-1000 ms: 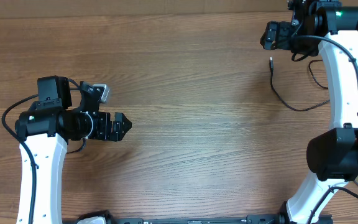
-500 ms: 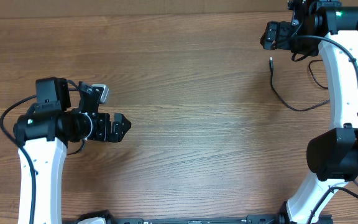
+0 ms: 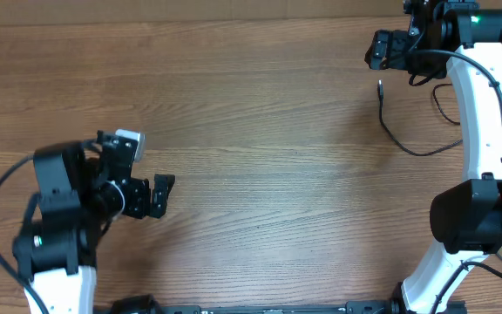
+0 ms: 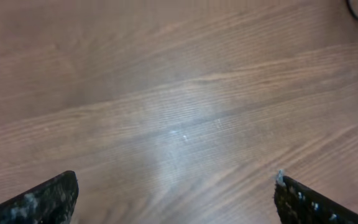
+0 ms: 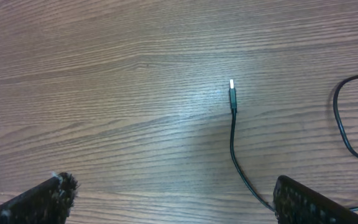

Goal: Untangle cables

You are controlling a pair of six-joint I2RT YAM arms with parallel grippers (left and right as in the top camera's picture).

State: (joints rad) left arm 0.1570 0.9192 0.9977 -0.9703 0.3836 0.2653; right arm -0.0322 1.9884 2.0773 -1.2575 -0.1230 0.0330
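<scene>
The right gripper (image 5: 173,196), jaws wide apart and empty, should drop onto the cable (image 5: 233,134) at its one o'clock — just behind the plug (image 5: 231,85); the left gripper (image 4: 176,193), equally spread, holds nothing.

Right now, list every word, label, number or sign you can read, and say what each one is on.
No readable text anywhere.
Table and cable: no marks.
Left arm and right arm: no legible label; any print there is too small to read.
</scene>
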